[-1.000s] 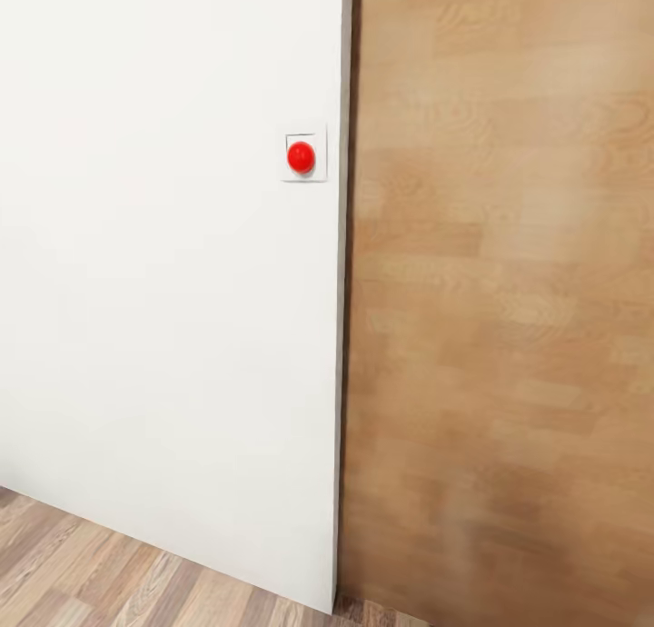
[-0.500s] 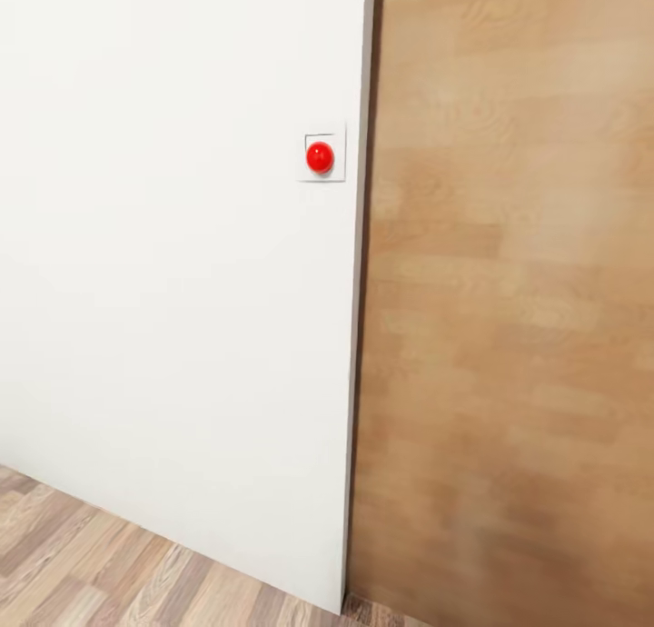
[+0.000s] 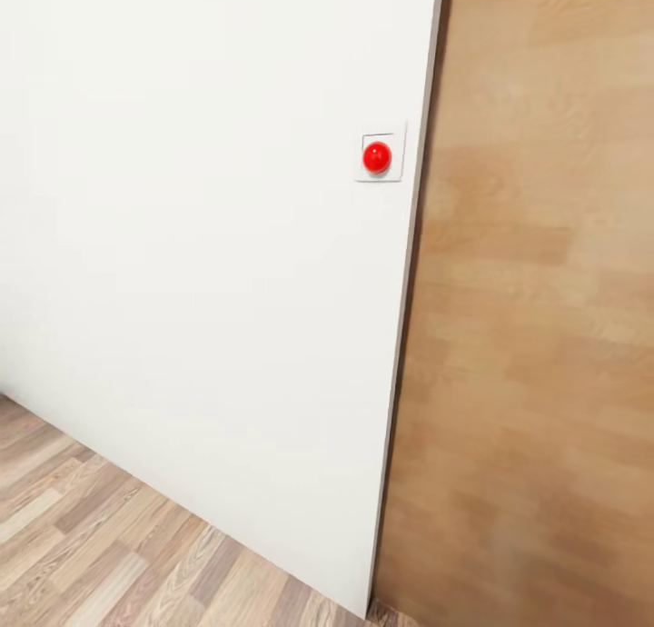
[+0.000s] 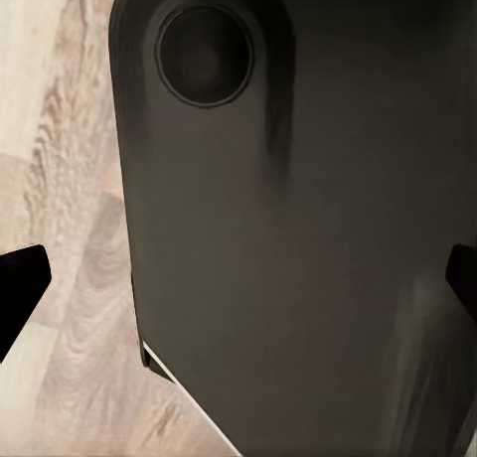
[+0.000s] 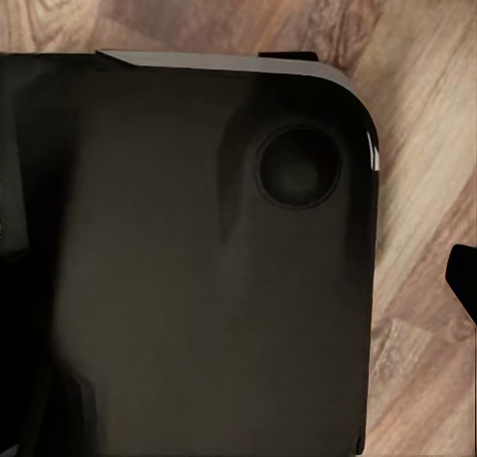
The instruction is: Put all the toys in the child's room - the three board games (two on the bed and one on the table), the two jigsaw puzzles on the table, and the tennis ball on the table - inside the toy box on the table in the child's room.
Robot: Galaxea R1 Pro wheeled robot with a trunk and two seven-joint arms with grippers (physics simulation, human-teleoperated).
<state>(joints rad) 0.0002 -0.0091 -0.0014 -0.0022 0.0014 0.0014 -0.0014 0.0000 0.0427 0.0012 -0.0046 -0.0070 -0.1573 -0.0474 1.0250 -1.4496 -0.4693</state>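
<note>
The head view faces a plain white wall panel [image 3: 200, 273] at close range; near its right edge sits a small square white plate carrying a round glossy red button [image 3: 377, 156]; just beside that edge stands a tall brown wood-grain surface [image 3: 536, 336], blurred, which may be a door though I cannot tell; below the wall runs a floor of pale wood-look planks [image 3: 100, 545].

In the left wrist view a broad dark grey rounded robot body panel [image 4: 298, 238] with a circular recess near one corner lies close under the camera, over the plank floor; two black fingertips of the left gripper [image 4: 238, 288] show at opposite edges of the picture, one [image 4: 18, 283] over the floor and the other over the dark panel, well apart with nothing between them, so the gripper stands wide and empty.

In the right wrist view a similar dark rounded panel [image 5: 179, 268] with a round recess lies over the wood floor; one black fingertip [image 5: 463, 278] of the right gripper shows at the edge of the picture; its partner is lost in the dark, so whether this gripper is spread or closed cannot be told.

The toys, the toy box and the table lie somewhere outside these pictures; their place relative to either gripper cannot be told.
</note>
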